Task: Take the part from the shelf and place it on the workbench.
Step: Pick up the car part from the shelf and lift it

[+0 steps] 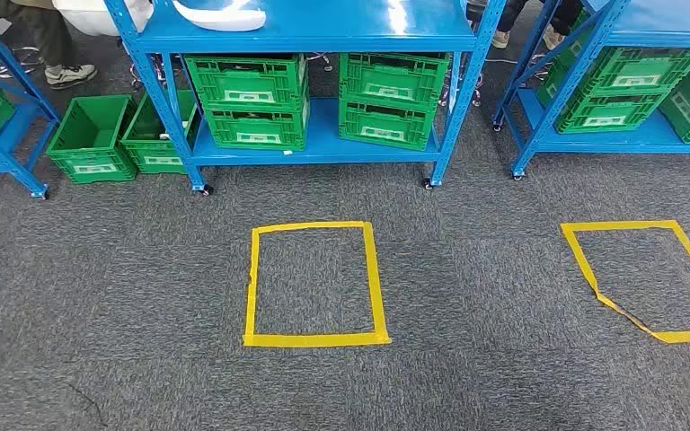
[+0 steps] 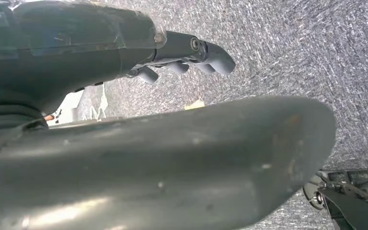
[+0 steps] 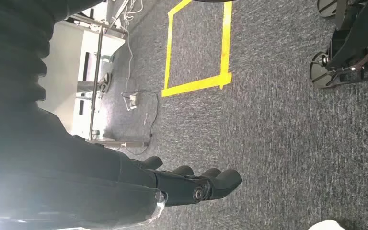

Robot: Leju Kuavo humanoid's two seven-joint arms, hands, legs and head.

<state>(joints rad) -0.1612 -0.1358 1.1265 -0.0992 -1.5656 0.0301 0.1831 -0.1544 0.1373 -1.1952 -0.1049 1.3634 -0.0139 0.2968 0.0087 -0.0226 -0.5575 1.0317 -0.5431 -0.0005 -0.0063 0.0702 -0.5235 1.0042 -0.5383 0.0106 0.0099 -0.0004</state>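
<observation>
We see the white part (image 1: 220, 16) at the shelf (image 1: 323, 31) top's left edge. Left robot hand (image 2: 182, 52) and right robot hand (image 3: 191, 184) hang spread, holding nothing.

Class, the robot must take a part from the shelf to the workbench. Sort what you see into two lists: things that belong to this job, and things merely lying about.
Belongs to the job:
white part on the top of the blue shelf
left hand, empty
right hand, empty

Just lying about:
green crates
yellow tape square on the carpet
power strip
</observation>
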